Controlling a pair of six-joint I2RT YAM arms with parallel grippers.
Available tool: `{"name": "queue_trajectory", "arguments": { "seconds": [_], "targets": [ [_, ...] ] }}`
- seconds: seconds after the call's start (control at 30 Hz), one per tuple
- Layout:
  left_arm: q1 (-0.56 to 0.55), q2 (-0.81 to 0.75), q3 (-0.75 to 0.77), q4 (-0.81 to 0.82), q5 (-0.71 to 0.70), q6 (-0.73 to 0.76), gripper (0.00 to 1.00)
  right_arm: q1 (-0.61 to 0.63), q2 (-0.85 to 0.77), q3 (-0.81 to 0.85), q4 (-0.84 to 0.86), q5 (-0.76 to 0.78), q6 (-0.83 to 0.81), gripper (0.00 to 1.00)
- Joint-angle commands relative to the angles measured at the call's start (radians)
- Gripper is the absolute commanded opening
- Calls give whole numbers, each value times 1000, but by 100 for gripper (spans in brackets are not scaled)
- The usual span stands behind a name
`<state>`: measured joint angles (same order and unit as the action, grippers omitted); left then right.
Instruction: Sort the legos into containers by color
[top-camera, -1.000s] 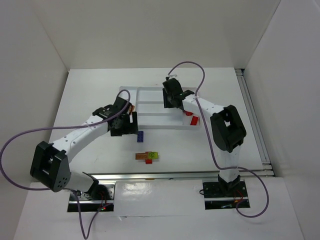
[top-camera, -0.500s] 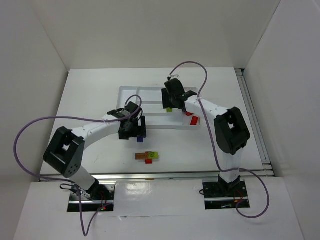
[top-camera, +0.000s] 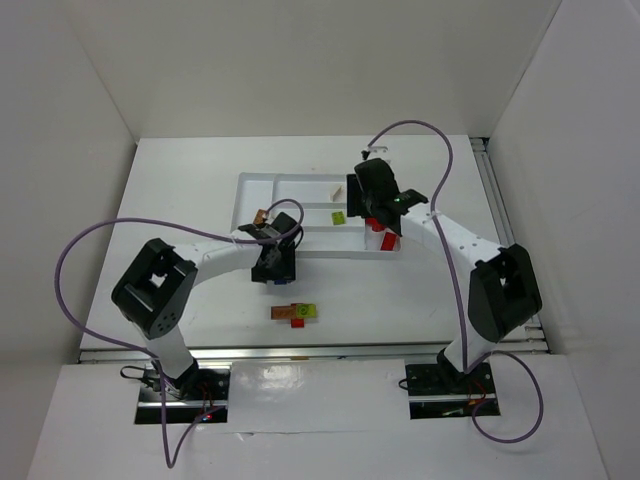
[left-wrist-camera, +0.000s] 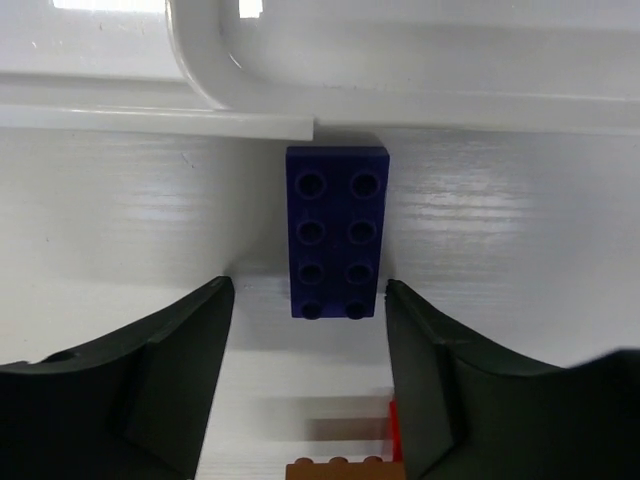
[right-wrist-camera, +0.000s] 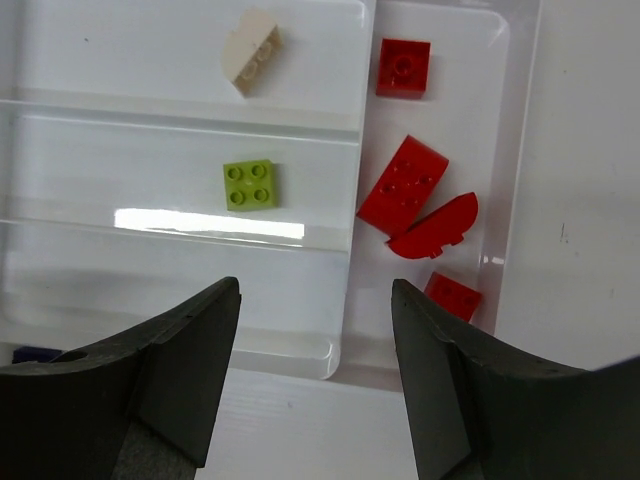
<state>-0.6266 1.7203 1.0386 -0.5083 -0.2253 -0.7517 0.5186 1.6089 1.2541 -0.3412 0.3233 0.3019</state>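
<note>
Straddling the blue brick (left-wrist-camera: 337, 232) just beside the tray (left-wrist-camera: 420, 95) rim, the left jaws stand apart; uneven closing could twist it loose; right jaws apart, empty

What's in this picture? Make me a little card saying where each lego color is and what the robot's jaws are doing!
tray: white, divided
red legos: four, right end section
lime brick: middle slot
cream brick: far slot
blue brick: on the table by the tray's rim, between the open left jaws, untouched
right jaws: open, empty, over the tray
</note>
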Motion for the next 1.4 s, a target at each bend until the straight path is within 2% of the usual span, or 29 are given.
{"name": "queue_trajectory", "arguments": {
  "seconds": [0.0,0.1,0.13,0.2,0.3,0.43,0.63,0.83,0.97,1.03,1.13,1.2,1.37],
  "targets": [
    [-15,21,31,10,-57,-24,70,-6,-36,-30,-32,30,6,70],
    [-27,42,40,10,-78,-34,67,-6,-46,-41,-32,30,6,70],
    [-27,54,40,10,-78,-34,59,-6,-46,-41,-32,30,6,70],
    [-36,55,49,10,-78,-43,51,-6,-46,-51,-32,30,6,70],
    [-71,39,63,-19,-135,-32,49,-6,-55,-76,-32,40,-3,70],
    [-94,-19,89,-85,-119,20,43,-15,-66,-113,-41,53,-3,70],
    [-127,-111,89,-98,-28,162,42,-74,-126,-179,-19,43,16,70],
    [-127,-131,205,-119,-8,206,42,-130,-172,-197,-19,33,16,70],
    [-127,-38,322,-107,-42,242,42,-150,-211,-197,-28,42,25,70],
    [-113,10,354,-81,-52,253,36,-164,-225,-197,-28,42,37,70],
    [-90,119,440,-68,-22,264,36,-173,-244,-197,-44,42,48,70],
    [-79,171,513,-82,-35,253,38,-173,-265,-216,-53,52,57,70],
    [-58,240,566,-73,-48,253,43,-204,-302,-249,-73,53,57,70]
  ]
}}
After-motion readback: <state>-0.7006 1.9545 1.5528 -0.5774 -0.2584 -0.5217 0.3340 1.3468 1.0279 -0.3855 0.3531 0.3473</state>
